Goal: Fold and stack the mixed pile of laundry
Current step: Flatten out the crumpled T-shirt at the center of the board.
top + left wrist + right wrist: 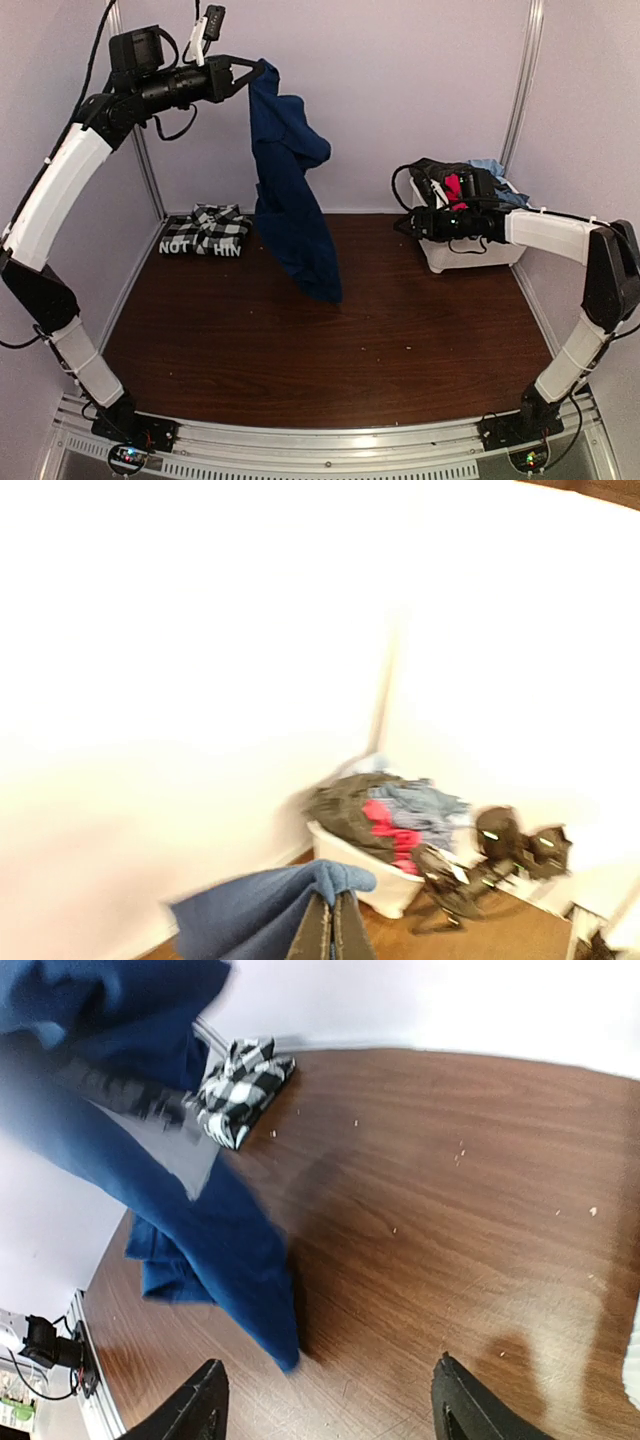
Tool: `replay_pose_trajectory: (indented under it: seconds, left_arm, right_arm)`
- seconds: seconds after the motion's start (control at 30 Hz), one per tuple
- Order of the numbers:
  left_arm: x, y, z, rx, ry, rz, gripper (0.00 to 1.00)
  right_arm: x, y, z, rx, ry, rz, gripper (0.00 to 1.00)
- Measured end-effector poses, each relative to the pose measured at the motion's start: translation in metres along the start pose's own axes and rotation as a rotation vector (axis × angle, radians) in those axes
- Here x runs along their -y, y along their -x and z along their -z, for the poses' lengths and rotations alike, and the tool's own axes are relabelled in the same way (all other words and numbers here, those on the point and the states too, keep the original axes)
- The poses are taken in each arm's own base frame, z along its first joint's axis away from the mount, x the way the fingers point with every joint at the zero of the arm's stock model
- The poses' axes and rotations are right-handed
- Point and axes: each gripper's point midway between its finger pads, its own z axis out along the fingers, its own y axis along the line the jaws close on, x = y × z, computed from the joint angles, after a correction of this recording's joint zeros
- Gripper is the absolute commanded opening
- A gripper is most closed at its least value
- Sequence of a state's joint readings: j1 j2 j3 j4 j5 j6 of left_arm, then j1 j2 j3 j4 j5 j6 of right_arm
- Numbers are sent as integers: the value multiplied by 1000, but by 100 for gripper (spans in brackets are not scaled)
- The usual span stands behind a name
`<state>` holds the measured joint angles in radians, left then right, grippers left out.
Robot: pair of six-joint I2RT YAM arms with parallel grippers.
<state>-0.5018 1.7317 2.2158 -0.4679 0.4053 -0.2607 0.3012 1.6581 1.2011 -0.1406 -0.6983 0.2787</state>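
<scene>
Brown tabletop [400,330] from above bore a folded checked shirt [205,232] while the left claw [250,75], clamped on the navy garment [290,200], dangled it; its wrist view showed the pile [400,820] in the bin [350,865]; the right claw [325,1410], standing apart in its own view, would likely not need to catch the hanging hem.

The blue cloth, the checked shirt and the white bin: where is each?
blue cloth [292,205], top external view, middle of the hanging fabric.
checked shirt [205,232], top external view, its folded top.
white bin [478,257], top external view, front wall.
</scene>
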Motion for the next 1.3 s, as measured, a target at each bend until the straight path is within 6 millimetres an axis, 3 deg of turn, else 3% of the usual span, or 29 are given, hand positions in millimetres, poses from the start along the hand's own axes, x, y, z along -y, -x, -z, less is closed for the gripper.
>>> replay_pose_trajectory:
  seconds: [0.03, 0.1, 0.2, 0.27, 0.4, 0.47, 0.53, 0.63, 0.8, 0.83, 0.9, 0.97, 1.03, 1.13, 1.17, 1.3]
  left_arm:
    - [20, 6, 9, 12, -59, -23, 0]
    - [60, -2, 25, -4, -190, -43, 0]
    - [113, -60, 59, -126, -406, -7, 0]
    - [122, -111, 78, -217, -448, 45, 0]
    - [114, -214, 122, -428, -376, 186, 0]
    - [117, -236, 141, -486, -367, 228, 0]
    - [122, -236, 148, -490, -387, 236, 18]
    - [134, -240, 151, -503, -468, 242, 56]
    - [149, -276, 145, -626, -557, 271, 69]
    - [147, -281, 144, -634, -543, 271, 73]
    - [128, -286, 140, -628, -444, 281, 69]
    - [92, -285, 134, -597, -295, 326, 61]
    - [32, -292, 129, -547, -91, 425, 60]
    - [-41, -333, 135, -553, 161, 586, 64]
    - [-55, -352, 138, -585, 221, 634, 65]
    - [-78, -403, 138, -671, 339, 750, 69]
  right_arm:
    - [-1, 5, 5, 17, -1, 4, 70]
    - [-2, 7, 11, 32, 0, 7, 70]
    - [-1, -1, 10, 23, 1, 1, 70]
    - [3, -11, 8, 3, -2, -12, 70]
    - [5, -20, 4, -13, 11, -25, 70]
    - [5, -22, 0, -15, 28, -30, 70]
    - [5, -25, -7, -25, 47, -38, 70]
    - [7, -37, -19, -60, 68, -58, 70]
    - [-3, -56, -38, -127, 100, -63, 70]
    - [-8, -57, -43, -136, 109, -58, 70]
    - [-19, -58, -53, -152, 130, -41, 70]
    - [-34, -58, -69, -171, 158, -17, 70]
    - [-50, -60, -88, -191, 187, 8, 70]
    - [-73, -60, -119, -217, 227, 39, 70]
    - [-80, -59, -131, -224, 241, 50, 70]
    - [-111, -59, -178, -253, 285, 94, 72]
